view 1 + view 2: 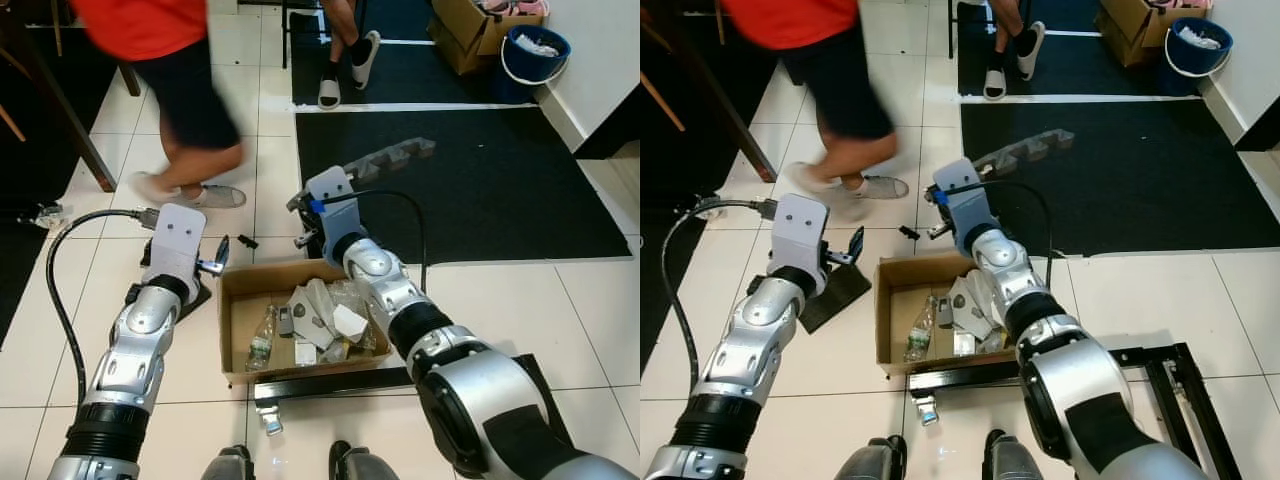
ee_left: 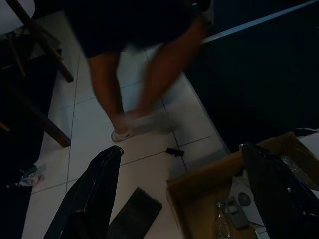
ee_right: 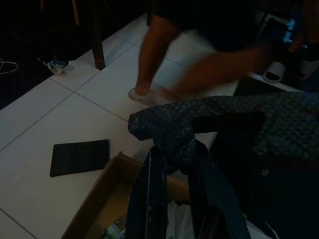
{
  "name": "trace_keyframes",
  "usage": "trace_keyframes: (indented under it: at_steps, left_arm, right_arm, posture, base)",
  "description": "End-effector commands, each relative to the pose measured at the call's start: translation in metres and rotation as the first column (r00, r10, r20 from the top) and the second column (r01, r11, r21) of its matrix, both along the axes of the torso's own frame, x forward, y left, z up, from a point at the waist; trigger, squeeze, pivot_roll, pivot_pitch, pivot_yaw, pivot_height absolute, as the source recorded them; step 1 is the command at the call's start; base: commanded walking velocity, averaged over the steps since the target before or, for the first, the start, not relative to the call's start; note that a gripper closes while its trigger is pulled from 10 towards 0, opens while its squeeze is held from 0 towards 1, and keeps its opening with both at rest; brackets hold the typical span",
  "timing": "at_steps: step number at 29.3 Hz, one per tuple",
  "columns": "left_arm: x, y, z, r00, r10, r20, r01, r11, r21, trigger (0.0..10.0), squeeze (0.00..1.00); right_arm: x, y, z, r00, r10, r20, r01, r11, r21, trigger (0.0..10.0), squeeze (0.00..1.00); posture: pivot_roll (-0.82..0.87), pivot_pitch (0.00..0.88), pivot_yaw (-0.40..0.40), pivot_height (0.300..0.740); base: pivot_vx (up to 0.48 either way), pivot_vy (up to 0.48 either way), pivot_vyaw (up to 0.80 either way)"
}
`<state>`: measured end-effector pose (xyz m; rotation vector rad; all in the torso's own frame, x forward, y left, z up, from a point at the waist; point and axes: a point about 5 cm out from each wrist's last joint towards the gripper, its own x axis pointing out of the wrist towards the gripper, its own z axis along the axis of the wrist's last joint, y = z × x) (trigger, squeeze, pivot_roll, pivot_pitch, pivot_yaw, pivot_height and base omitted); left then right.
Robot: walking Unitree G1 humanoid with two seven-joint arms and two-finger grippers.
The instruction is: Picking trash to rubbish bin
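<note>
Nearest the camera, an open cardboard box (image 1: 240, 300) sits on the white tiled floor (image 1: 590, 300), holding a clear plastic bottle (image 1: 262, 338) and crumpled wrappers and paper (image 1: 335, 318). Over its far edge the right gripper (image 3: 172, 149) has its fingers pinched narrow on a long dark grey moulded tray (image 1: 392, 158) lifted above the black mat (image 1: 480, 180). Left of the box, the left gripper (image 1: 220, 255) hovers with fingers spread wide, holding nothing, above a flat black piece (image 1: 835, 290) on the floor. Beyond, a person (image 1: 170, 80) in an orange top is blurred.
</note>
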<state>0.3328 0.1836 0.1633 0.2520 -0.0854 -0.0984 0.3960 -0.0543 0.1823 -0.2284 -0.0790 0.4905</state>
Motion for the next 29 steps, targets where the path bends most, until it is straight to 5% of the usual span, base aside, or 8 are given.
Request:
trace_keyframes:
  at_steps: [1, 2, 3, 10, 12, 20, 29]
  left_arm:
    - [-0.002, -0.004, -0.009, 1.000, -0.013, -0.027, 0.012, 1.000, -0.003, 10.0, 0.00]
    - [-0.002, -0.005, -0.009, 1.000, -0.013, -0.028, 0.013, 1.000, -0.005, 10.0, 0.00]
    - [-0.002, -0.005, -0.009, 1.000, -0.014, -0.027, 0.014, 1.000, -0.007, 10.0, 0.00]
    - [-0.001, -0.005, -0.009, 1.000, -0.008, -0.026, 0.008, 1.000, -0.012, 10.0, 0.00]
    - [-0.001, -0.005, -0.009, 1.000, -0.005, -0.026, 0.005, 1.000, -0.014, 10.0, 0.00]
    - [-0.001, -0.006, -0.010, 1.000, -0.001, -0.024, 0.001, 1.000, -0.021, 10.0, 0.00]
    - [-0.006, -0.021, -0.018, 0.999, -0.035, -0.026, 0.032, 0.994, -0.107, 10.0, 0.00]
  right_arm:
    - [-0.001, 0.001, -0.004, 0.999, 0.022, -0.032, -0.021, 0.999, 0.038, 10.0, 0.55]
    - [-0.002, 0.002, -0.004, 0.999, 0.029, -0.034, -0.028, 0.999, 0.044, 10.0, 0.83]
    - [-0.002, 0.003, -0.005, 0.999, 0.038, -0.039, -0.036, 0.998, 0.054, 10.0, 1.00]
    - [-0.003, 0.004, -0.009, 0.998, 0.039, -0.056, -0.037, 0.999, 0.037, 10.0, 1.00]
    - [-0.004, 0.004, -0.011, 0.997, 0.042, -0.061, -0.041, 0.999, 0.025, 10.0, 0.00]
    - [-0.004, 0.000, -0.015, 0.996, 0.040, -0.081, -0.036, 0.998, 0.056, 10.0, 0.00]
    - [-0.010, -0.047, -0.034, 0.983, -0.148, -0.105, 0.173, 0.942, 0.288, 10.0, 0.00]
  posture:
    - [0.09, 0.275, -0.012, 0.740]
    - [0.09, 0.274, -0.014, 0.740]
    - [0.09, 0.274, -0.014, 0.740]
    - [0.08, 0.268, -0.022, 0.740]
    - [0.08, 0.265, -0.028, 0.740]
    - [0.07, 0.262, -0.035, 0.740]
    - [0.04, 0.225, -0.007, 0.740]
  base:
    - [0.000, 0.000, 0.00]
    - [0.000, 0.000, 0.00]
    - [0.000, 0.000, 0.00]
    - [0.000, 0.000, 0.00]
    - [0.000, 0.000, 0.00]
    - [0.000, 0.000, 0.00]
    - [0.000, 0.000, 0.00]
